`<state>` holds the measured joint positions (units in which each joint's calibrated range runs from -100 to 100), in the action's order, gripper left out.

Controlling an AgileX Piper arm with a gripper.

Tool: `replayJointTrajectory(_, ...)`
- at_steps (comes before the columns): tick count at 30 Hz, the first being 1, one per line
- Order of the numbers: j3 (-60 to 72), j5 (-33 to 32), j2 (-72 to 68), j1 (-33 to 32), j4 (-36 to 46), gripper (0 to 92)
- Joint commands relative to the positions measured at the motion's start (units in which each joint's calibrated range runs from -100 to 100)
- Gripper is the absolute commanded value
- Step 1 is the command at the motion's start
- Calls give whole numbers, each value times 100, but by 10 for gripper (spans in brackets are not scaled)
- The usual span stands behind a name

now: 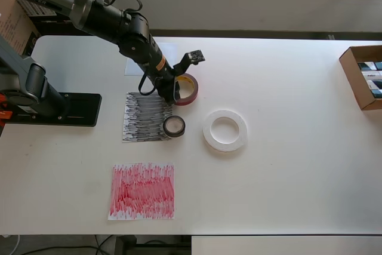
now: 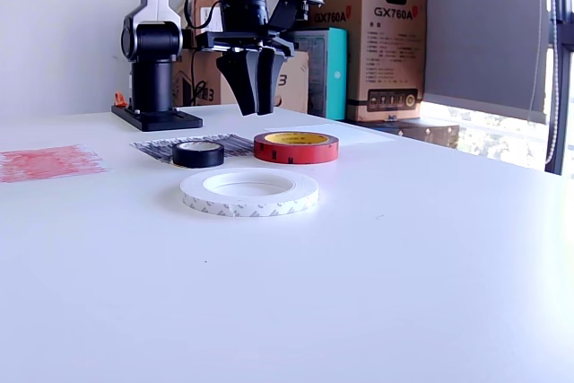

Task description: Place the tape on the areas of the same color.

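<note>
The dark-red roll (image 1: 190, 89) (image 2: 296, 146) lies flat by the black sheet's (image 1: 143, 116) (image 2: 161, 147) far right corner. My gripper (image 1: 172, 91) (image 2: 255, 112) hangs just above the table beside that roll, on its left in the overhead view. It points down, holds nothing, and its jaws stand a narrow gap apart. The small black roll (image 1: 174, 126) (image 2: 198, 153) lies on the black sheet's corner. The white ring (image 1: 225, 130) (image 2: 249, 193) lies on bare table. The red sheet (image 1: 142, 190) (image 2: 45, 162) is bare. The white sheet (image 1: 132, 64) is partly hidden under my arm.
An open cardboard box (image 1: 361, 76) sits at the overhead view's right table edge. The arm's black base plate (image 1: 59, 110) (image 2: 157, 117) is at the left. Cardboard boxes (image 2: 359, 33) stand behind the table in the exterior view.
</note>
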<state>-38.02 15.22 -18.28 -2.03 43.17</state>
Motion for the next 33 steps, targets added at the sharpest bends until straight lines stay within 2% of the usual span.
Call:
replayJointTrajectory(1,90,-336,-136,12,-53,411)
replayJointTrajectory(5,308,-917,-379,52,-78,439)
replayJointTrajectory(15,344,-1817,-566,20,-78,464)
replayJointTrajectory(25,299,-1752,-679,12,-78,474)
replayJointTrajectory(31,353,-1736,-791,52,-11,539)
replayJointTrajectory(33,353,-1506,-781,52,-11,544)
